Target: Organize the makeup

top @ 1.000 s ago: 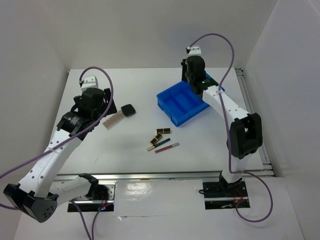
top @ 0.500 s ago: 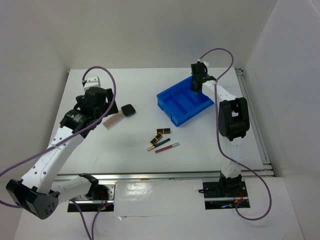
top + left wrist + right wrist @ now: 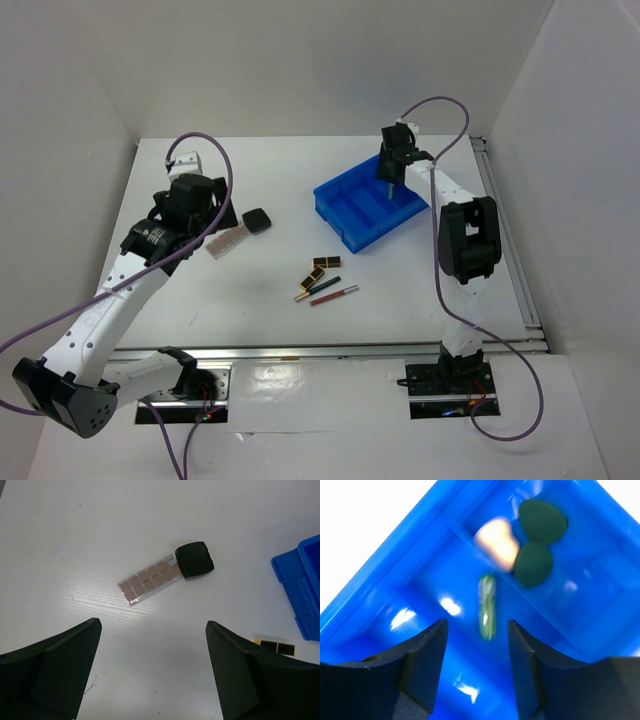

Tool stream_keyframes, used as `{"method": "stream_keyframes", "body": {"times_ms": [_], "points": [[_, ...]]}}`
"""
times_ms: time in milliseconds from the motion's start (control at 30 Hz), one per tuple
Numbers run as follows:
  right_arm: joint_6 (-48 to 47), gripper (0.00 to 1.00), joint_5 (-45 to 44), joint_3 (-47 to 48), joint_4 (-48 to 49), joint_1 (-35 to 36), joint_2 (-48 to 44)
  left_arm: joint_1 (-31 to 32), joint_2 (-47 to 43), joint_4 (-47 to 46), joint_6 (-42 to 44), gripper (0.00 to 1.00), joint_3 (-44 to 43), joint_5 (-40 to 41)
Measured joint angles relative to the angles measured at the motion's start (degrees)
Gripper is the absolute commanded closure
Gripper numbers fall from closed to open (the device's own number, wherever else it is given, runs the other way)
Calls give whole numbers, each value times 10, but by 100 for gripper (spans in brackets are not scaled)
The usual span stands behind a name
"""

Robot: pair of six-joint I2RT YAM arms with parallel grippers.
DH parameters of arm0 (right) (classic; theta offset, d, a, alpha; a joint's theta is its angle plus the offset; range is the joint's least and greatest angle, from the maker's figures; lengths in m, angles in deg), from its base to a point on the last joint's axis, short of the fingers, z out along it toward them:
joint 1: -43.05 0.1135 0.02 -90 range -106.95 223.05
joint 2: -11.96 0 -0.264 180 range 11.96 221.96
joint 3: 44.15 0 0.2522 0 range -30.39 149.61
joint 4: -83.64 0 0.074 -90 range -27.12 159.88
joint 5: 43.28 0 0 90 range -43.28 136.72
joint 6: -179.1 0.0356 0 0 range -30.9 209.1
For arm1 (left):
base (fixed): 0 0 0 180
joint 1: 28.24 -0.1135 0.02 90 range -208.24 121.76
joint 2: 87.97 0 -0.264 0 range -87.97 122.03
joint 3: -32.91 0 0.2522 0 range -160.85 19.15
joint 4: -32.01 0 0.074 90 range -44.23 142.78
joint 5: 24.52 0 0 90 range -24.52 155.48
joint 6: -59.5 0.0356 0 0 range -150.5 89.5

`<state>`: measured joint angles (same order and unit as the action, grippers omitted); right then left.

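Right gripper (image 3: 388,186) opened over blue tray (image 3: 345,207), green tube (image 3: 487,605) below

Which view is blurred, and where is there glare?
Right wrist view: motion-blurred, the green tube and sponges smear, white glints dot the blue tray. Left wrist view: sharp, the glitter strip is crisp. Top view: sharp, reflections on the metal rail.

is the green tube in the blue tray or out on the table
In: the slim green tube shows inside a compartment of the blue divided plastic tray; blurred, settled or not, cannot tell.
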<state>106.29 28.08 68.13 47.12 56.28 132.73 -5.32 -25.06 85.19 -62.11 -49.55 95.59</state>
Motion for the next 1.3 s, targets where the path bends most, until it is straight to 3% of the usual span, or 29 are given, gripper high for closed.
{"method": "stream_keyframes", "body": {"times_ms": [167, 300, 333, 367, 533, 767, 967, 1300], "points": [[11, 42, 3, -106, 4, 66, -130, 0, 0, 3, -1, 0, 0, -4], [30, 32, 12, -152, 6, 189, -218, 0, 0, 7, -2, 0, -1, -5], [37, 20, 15, -156, 5, 221, -226, 0, 0, 9, -2, 0, -1, -7], [47, 14, 18, -160, 4, 248, -230, 0, 0, 11, -2, 0, -2, -10], [94, 6, 26, -194, -35, 335, -221, 0, 0, 14, -1, 0, -9, -24], [178, 8, 28, -209, -92, 371, -167, 0, 8, 10, 12, 0, -32, -54], [231, 22, 28, -242, -94, 380, -167, 0, 19, -4, 17, 0, -21, -72], [277, 21, 32, -265, -86, 375, -153, 0, 26, -9, 16, 0, -7, -96]]}}
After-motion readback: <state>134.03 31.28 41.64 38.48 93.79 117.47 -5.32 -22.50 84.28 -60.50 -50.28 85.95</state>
